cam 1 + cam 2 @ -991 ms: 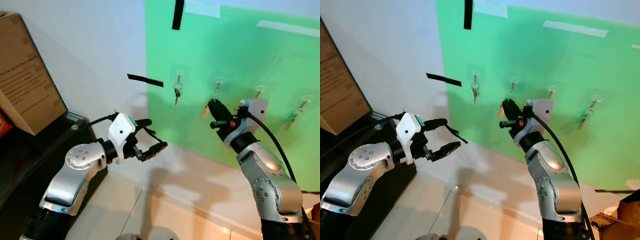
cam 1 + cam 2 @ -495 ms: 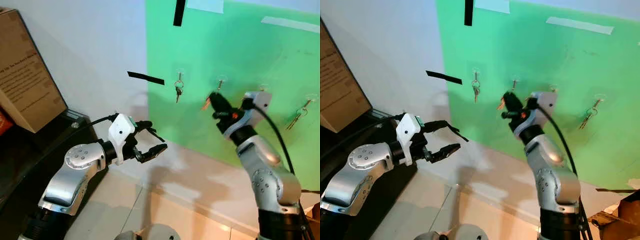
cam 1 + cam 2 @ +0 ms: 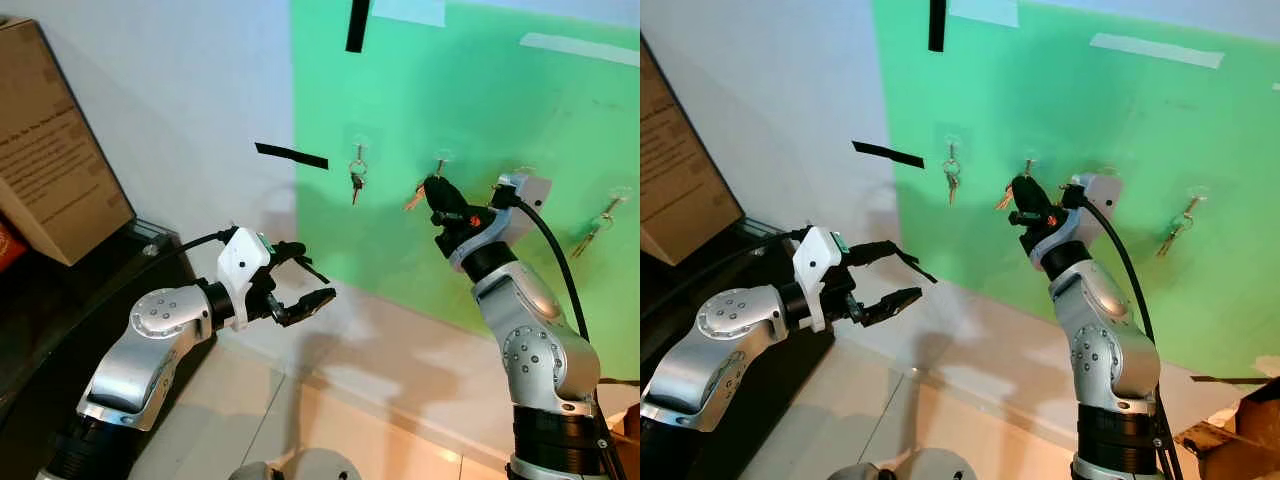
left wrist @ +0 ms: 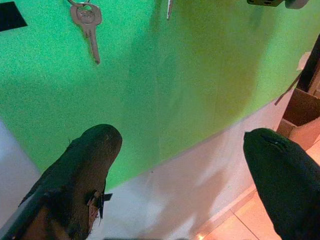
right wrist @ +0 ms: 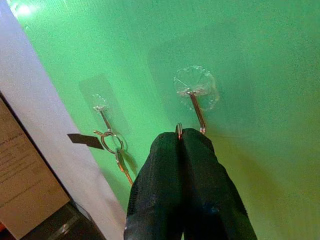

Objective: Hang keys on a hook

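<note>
The right hand [image 5: 181, 137] had stayed at the green board since a second before — fingers pinched on the key ring [image 5: 178, 131], just beside the hook [image 5: 196, 107]; left hand [image 3: 305, 280] idle, fingers spread

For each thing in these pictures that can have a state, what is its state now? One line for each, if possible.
Right gripper: jaws shut on key ring, raised at second hook.
Key ring: pinched, beside hook tip, not yet hung.
Second hook: bare.
First hook: carries hanging keys.
Left gripper: jaws open, holding nothing.
Far right hook: carries keys.
</note>
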{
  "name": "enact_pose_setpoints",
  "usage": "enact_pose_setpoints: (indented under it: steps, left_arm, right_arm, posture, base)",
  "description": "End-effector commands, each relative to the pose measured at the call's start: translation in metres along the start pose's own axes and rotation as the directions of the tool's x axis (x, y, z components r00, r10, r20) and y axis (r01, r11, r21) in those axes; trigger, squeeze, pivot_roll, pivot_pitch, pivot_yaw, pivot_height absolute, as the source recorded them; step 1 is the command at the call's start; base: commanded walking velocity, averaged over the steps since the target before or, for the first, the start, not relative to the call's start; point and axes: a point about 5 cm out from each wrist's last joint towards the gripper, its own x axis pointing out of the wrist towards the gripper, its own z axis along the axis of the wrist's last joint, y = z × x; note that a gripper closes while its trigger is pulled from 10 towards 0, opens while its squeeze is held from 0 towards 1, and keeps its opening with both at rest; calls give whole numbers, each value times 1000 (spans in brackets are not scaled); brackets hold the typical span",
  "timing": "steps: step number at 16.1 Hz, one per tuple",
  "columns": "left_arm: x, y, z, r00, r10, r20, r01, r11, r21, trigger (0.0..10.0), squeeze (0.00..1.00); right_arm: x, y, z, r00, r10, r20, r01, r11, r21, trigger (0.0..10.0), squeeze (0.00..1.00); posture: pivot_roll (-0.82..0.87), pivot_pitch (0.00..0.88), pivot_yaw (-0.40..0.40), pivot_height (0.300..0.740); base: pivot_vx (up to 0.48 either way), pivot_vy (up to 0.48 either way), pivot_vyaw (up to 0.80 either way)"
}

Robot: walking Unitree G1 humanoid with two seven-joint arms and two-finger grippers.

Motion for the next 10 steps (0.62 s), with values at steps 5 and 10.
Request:
enact_pose_setpoints:
  steps: [5,10]
  left_arm:
    - [2,0,6,1000,-13,7,13,1000,19,10000,0]
    - [3,0,7,1000,-17,6,17,1000,19,10000,0]
  right_arm:
    - [6,-9,7,996,-83,37,81,995,52,10000,0]
    - [-4,-22,8,987,-155,49,149,983,112,10000,0]
  posture:
    - [-7,0,26,740]
    - [-8,0,31,740]
  base:
    - [0,0,0]
    - [0,0,0]
